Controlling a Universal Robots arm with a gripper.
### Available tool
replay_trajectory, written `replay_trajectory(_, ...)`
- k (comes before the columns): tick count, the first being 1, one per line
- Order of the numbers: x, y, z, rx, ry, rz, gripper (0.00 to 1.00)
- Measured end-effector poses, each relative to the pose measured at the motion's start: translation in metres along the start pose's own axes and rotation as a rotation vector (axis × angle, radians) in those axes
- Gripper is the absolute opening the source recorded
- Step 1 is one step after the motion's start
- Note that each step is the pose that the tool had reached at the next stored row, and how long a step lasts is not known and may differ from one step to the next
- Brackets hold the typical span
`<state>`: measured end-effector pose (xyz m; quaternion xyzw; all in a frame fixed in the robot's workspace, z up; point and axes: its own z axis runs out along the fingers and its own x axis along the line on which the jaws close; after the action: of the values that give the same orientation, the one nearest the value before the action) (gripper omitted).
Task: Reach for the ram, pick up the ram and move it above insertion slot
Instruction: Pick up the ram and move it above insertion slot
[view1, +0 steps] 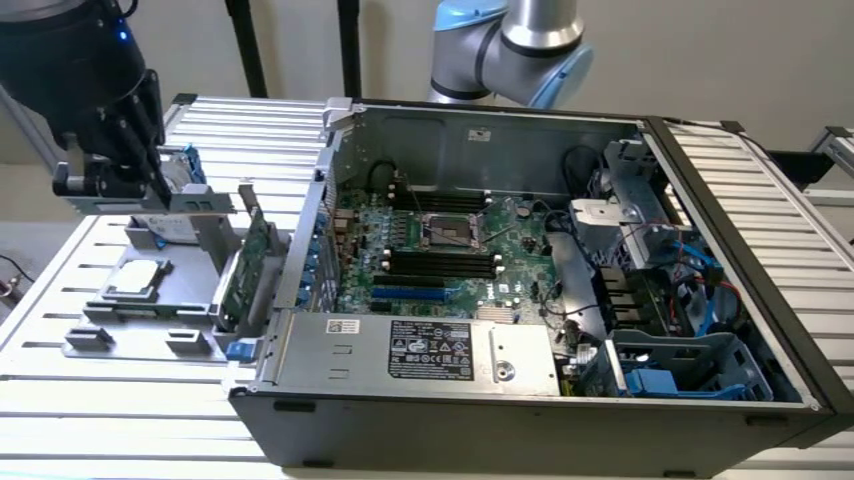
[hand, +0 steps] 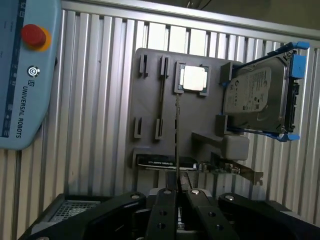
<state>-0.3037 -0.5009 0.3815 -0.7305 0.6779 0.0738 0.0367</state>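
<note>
The jaws of the gripper (hand: 177, 200) pinch the ram (hand: 177, 145). It is seen edge-on, a thin line running out from between the fingertips, held over the grey holder tray (hand: 150, 145). The motherboard's memory slots (view1: 441, 263) lie well apart from it — toward the exterior view's right, inside the open computer case (view1: 534, 420).

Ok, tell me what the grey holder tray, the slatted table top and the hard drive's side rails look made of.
Grey holder tray: likely plastic, matt, going by its even dull colour and blocky moulded slots.
Slatted table top: metal, probably aluminium, bare with a soft sheen along the ribs.
Hard drive's side rails: blue plastic, smooth, slightly glossy; thin clip shapes suggest it.
</note>
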Motion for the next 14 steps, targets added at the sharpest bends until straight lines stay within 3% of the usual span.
replay_trajectory(5, 0.001, -0.0153, -0.0031, -0.0005, -0.0035, -0.004, 0.13)
replay_trajectory(14, 0.003, -0.0498, -0.0073, -0.0008, -0.0039, -0.007, 0.13)
